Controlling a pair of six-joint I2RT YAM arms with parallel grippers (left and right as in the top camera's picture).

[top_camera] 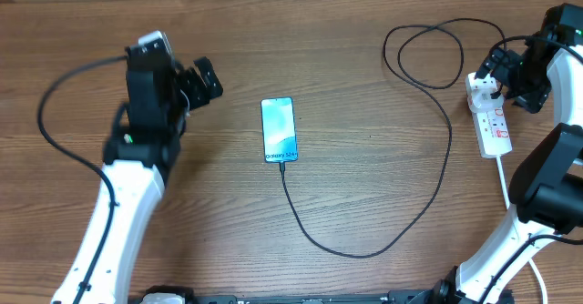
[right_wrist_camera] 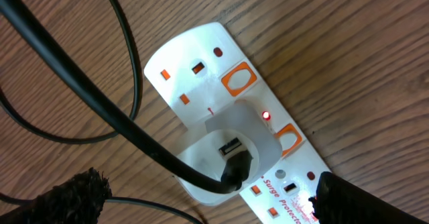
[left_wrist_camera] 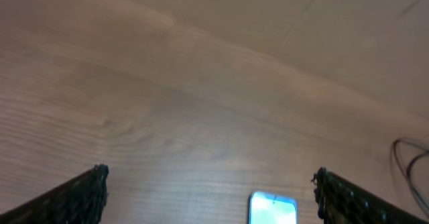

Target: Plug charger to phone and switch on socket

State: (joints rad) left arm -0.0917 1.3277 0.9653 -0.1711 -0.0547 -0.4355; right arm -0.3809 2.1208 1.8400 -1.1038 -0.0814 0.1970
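- Your phone [top_camera: 280, 129] lies flat on the wooden counter [top_camera: 364, 31]. Its screen faces up and is lit light blue, with "Galaxy S24" lettered at the end nearer the arm bases.
- The charger [top_camera: 428, 204] has its small tip seated in that lettered end of the phone. From there the thin black cable runs past the lettered end and sweeps round to the phone's right. It then climbs back, makes a loose loop far to the phone's right, and ends at the socket.
- The socket [top_camera: 492, 122] rests well to the right of the phone, lying roughly parallel to it. Its thick white cord [top_camera: 504, 181] trails off from the end nearer the arm bases.
- On the right wrist view, the charger's black plug end is pushed into a white adapter [right_wrist_camera: 231, 153] that sits in one outlet of the socket.
- A small red lamp [right_wrist_camera: 266, 115] glows just beside the adapter, and two orange switches [right_wrist_camera: 239, 78] show on the socket's face. You cannot tell from these views which way either switch is set.
- Your right pincer [right_wrist_camera: 209, 182] hangs over the socket, far right of the phone. Its fingers are spread apart to either side of the adapter and grip nothing. It does not touch the socket.
- Your left pincer [top_camera: 208, 81] is well to the left of the phone, above bare counter, with its jaws wide apart and holding nothing. In its own view the phone's unlettered end shows at the bottom edge between the two fingers.
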